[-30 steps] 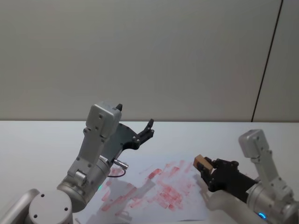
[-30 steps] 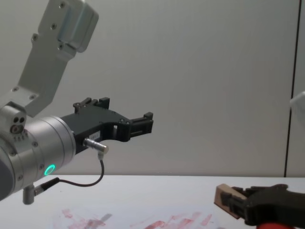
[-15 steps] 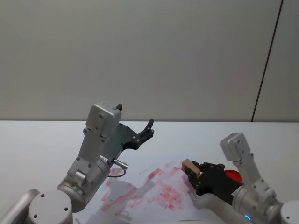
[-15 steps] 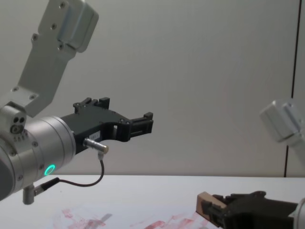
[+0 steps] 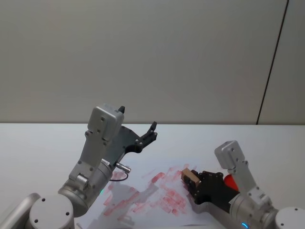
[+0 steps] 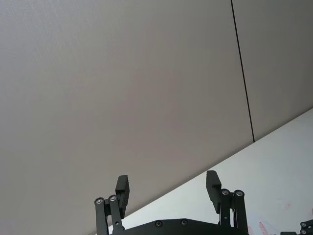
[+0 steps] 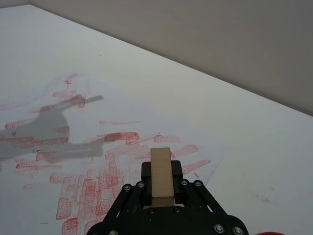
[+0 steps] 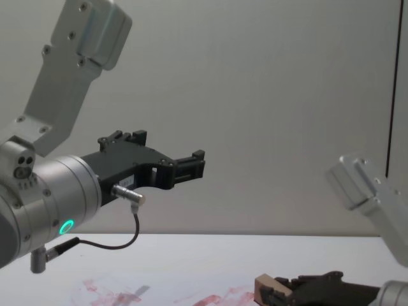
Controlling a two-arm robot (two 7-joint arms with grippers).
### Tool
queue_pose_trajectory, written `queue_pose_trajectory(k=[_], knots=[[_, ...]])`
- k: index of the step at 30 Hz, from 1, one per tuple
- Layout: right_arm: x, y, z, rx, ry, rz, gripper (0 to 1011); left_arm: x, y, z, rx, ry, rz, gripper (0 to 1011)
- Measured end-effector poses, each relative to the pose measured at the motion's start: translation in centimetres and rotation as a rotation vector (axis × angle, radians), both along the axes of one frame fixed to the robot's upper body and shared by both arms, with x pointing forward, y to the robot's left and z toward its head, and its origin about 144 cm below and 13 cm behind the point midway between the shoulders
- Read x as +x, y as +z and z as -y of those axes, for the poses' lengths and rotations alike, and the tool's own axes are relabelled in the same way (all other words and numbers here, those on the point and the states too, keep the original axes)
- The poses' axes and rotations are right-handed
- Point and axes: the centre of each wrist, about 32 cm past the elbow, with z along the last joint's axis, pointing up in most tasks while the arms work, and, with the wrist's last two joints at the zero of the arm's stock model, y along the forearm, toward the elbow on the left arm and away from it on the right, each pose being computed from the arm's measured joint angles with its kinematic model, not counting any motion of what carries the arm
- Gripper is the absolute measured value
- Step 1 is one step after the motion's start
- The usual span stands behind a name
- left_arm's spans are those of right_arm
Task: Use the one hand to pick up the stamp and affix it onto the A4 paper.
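The stamp (image 5: 188, 175), a small pale wood block, sits between the fingers of my right gripper (image 5: 192, 181), which is shut on it. It hangs low over the right part of the A4 paper (image 5: 157, 192), a white sheet covered in red ink marks. In the right wrist view the stamp (image 7: 161, 175) sticks out of the gripper (image 7: 161, 185) above the red blotches on the paper (image 7: 98, 161). The chest view shows the stamp (image 8: 264, 288) close to table level; contact with the paper cannot be told. My left gripper (image 5: 138, 119) is open and raised above the paper's left side.
A red pad (image 5: 229, 180) lies on the white table just behind my right arm, to the right of the paper. The left arm's shadow falls across the sheet. A plain wall stands behind the table.
My right gripper has carried the stamp leftward and lower, from beside the paper's right edge to over its inked area. The left arm has not moved.
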Motion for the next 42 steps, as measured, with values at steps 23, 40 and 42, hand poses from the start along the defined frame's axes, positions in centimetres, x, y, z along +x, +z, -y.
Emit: queue_pose_trajectory(k=[23, 40, 42], knots=[[0.4, -0.2, -0.5, -0.021, -0.005, -0.039, 217, 0.0, 0.0, 0.0, 0.0, 0.0, 0.0, 1002], [0.2, 1.5, 0.1, 0.042, -0.029, 0.033, 217, 0.0, 0.0, 0.0, 0.0, 0.0, 0.0, 1002], [0.1, 1.9, 0.4, 0.051, -0.035, 0.047, 217, 0.0, 0.0, 0.0, 0.0, 0.0, 0.0, 1003]])
